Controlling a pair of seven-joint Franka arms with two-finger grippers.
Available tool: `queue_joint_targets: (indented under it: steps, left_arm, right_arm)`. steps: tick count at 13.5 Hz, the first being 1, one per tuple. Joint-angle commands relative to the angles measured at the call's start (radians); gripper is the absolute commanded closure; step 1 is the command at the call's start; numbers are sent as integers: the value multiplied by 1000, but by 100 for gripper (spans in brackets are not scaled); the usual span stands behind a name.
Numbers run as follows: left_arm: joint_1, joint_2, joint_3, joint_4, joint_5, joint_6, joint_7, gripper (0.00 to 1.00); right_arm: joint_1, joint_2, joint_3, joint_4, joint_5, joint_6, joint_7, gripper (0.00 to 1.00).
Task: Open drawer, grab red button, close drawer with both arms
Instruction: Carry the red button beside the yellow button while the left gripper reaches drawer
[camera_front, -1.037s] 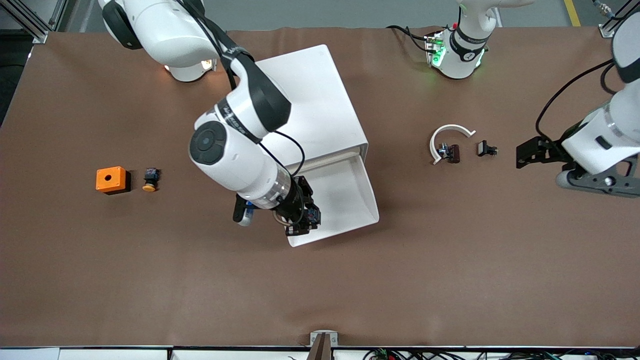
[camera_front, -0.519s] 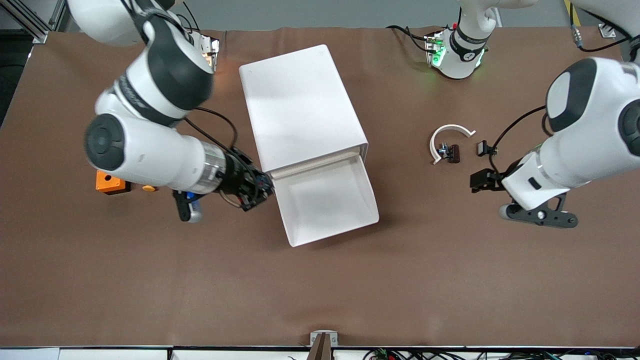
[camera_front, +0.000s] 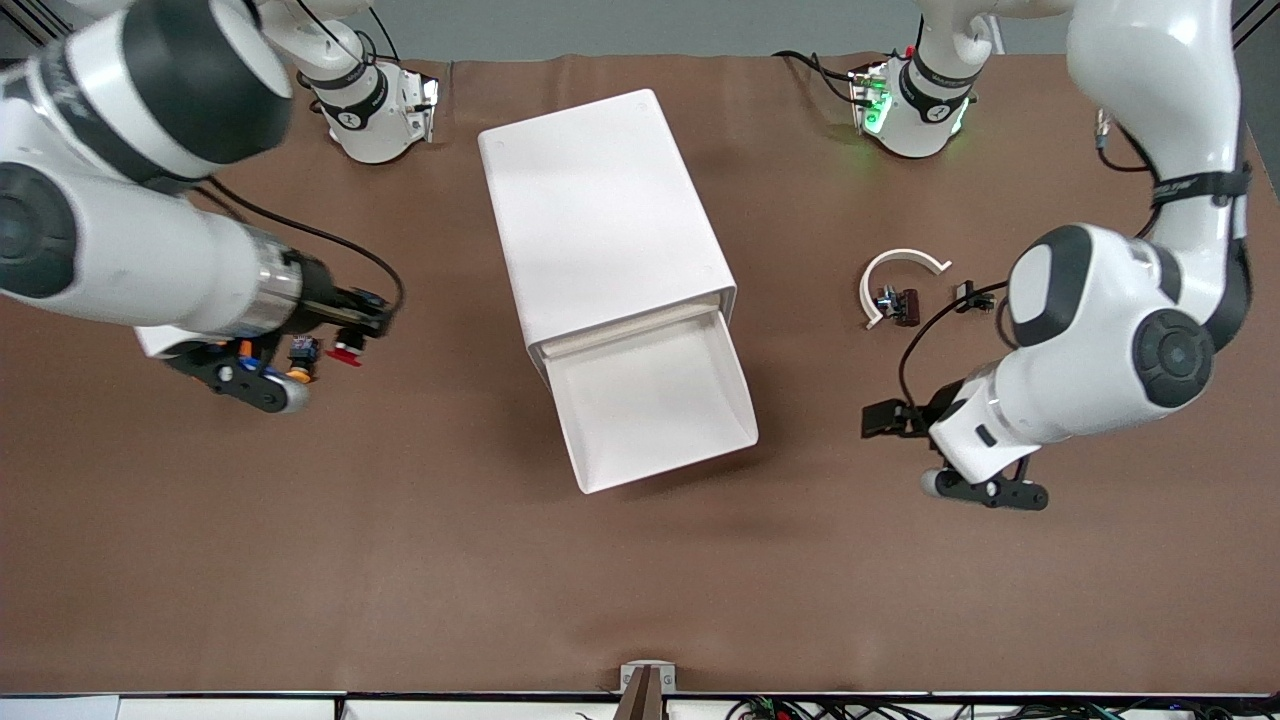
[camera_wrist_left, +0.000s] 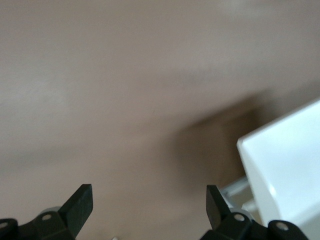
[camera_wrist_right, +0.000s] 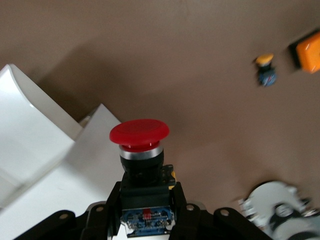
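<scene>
The top drawer (camera_front: 700, 425) stands pulled out of the white cabinet (camera_front: 600, 200) and looks empty. My right gripper (camera_front: 352, 330) is shut on the red-capped button (camera_front: 345, 352) and holds it over the table, beside the cabinet toward the right arm's end. In the right wrist view the gripper (camera_wrist_right: 145, 200) clamps the button's black body, with the red cap (camera_wrist_right: 139, 132) pointing away. My left gripper (camera_front: 885, 418) is open and empty over the table, beside the drawer toward the left arm's end. In the left wrist view (camera_wrist_left: 148, 205) a drawer corner (camera_wrist_left: 285, 165) shows.
A yellow-capped button (camera_front: 298, 374) lies under the right arm; the right wrist view shows it (camera_wrist_right: 265, 70) beside the orange cube (camera_wrist_right: 307, 50). A white curved piece (camera_front: 900, 262) and small dark parts (camera_front: 905, 305) lie toward the left arm's end.
My right gripper has carried the red button from the drawer toward the right arm's end of the table. My left arm has swung in toward the open drawer.
</scene>
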Motion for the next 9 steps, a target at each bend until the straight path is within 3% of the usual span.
queue_joint_targets:
  steps: [1,3,5,7,9]
  left_arm:
    - [-40,48,3,17,-21,113,-42,0]
    - [-54,76,1,18,-66,200,-73,0]
    - [-86,103,3,18,-102,284,-97,0]
    - [-110,134,4,17,-102,367,-164,0]
    - [-143,160,4,17,-100,440,-200,0]
  right_arm:
    - [-95,-36,14,-30,-86,-46,-302,100]
    - [-92,-76,17,-51,-193,-46,-413,100]
    - [-98,-117,17,-139,-214,-5,-423,100]
    - [-107,-194,20,-304,-214,106,-432,100]
    - [-100,-325,22,-572,-214,273,-478,100]
